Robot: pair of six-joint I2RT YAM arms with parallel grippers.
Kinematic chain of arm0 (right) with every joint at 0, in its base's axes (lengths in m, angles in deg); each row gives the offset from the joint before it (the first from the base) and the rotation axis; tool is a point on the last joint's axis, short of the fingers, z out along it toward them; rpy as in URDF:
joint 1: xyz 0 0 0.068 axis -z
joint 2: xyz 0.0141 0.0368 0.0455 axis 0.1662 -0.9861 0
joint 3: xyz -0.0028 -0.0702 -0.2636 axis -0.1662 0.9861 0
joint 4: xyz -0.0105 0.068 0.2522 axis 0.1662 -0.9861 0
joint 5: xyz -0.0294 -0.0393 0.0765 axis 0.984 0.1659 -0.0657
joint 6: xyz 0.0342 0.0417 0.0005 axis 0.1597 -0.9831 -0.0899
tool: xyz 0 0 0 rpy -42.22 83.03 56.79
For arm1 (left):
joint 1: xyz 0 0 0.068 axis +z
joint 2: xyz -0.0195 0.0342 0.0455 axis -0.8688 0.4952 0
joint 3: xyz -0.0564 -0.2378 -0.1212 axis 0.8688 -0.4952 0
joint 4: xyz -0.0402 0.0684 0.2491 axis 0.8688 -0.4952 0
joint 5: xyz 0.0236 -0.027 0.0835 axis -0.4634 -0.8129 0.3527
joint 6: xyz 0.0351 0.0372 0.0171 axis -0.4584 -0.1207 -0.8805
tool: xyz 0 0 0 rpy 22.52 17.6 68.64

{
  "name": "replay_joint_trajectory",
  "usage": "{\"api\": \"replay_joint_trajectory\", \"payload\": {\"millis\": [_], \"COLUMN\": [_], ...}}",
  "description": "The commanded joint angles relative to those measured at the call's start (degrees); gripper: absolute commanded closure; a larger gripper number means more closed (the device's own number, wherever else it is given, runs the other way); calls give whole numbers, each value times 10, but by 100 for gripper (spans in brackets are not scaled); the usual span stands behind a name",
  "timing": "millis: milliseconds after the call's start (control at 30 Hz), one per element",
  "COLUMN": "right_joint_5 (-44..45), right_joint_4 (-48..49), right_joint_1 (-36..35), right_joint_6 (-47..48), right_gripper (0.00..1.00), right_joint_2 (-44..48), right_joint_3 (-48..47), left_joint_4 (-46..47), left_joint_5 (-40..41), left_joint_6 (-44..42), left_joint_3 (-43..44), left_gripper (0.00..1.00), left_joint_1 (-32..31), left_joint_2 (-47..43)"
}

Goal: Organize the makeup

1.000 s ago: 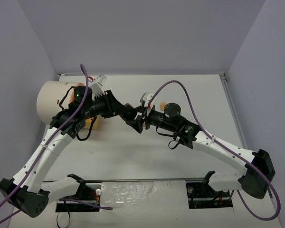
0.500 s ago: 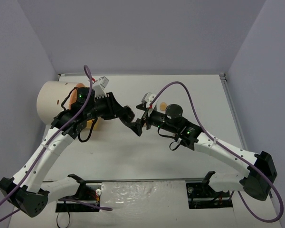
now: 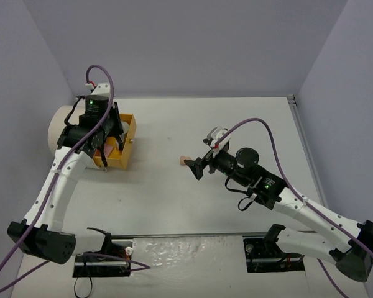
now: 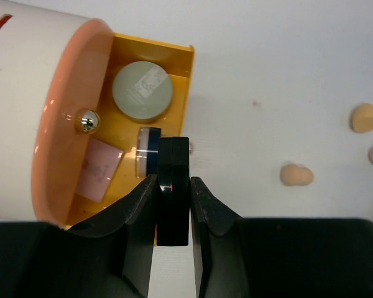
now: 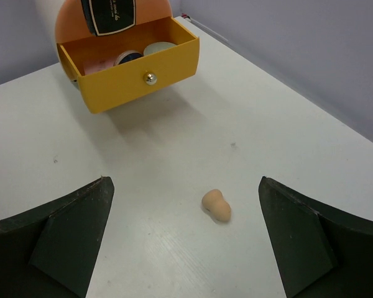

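Nearest me, the right gripper (image 5: 184, 181) hangs well above the white table (image 5: 174, 136). Its dark, wedge-shaped fingers (image 5: 74, 230) are spread wide and hold nothing. Just beyond the gap lies a peach sponge (image 5: 216, 205) — matte and waisted like a peanut. It is on its side, apart from both fingers, and its long axis slants across the wrist view.

Further back and to the left, a yellow drawer (image 3: 125, 133) stands pulled out of the cream cylinder (image 3: 57, 127), with a shiny round knob (image 5: 150, 78) on its front. The left gripper (image 4: 173, 186) hangs over it, clamped on the black compact (image 4: 173, 155). The compact is a flat, glossy square held on edge, its thin side up toward the wrist. Its long axis runs away from the wrist, and its labelled face is turned toward the right arm.

Under it in the drawer, a pale green disc (image 4: 143, 92) lies flat at the far end. A pink pad (image 4: 102, 177) sits at the cylinder side, and a round compact (image 4: 148, 158) is partly hidden behind the held one. Right of the drawer, more sponges (image 4: 296, 175) lie scattered on the table, well apart.
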Motion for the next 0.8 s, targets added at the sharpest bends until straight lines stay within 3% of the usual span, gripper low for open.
{"api": "replay_joint_trajectory", "payload": {"millis": [0, 433, 767], "right_joint_5": [20, 11, 9], "right_joint_4": [17, 9, 8], "right_joint_1": [7, 21, 32], "right_joint_6": [9, 9, 5], "right_gripper": [0, 0, 0], "right_joint_2": [18, 33, 43], "right_joint_3": [4, 27, 33], "left_joint_4": [31, 68, 50], "left_joint_5": [10, -4, 53], "left_joint_6": [-42, -44, -52], "left_joint_3": [36, 20, -7], "left_gripper": [100, 100, 100], "left_joint_1": [36, 63, 65], "left_joint_2": [39, 110, 122]}}
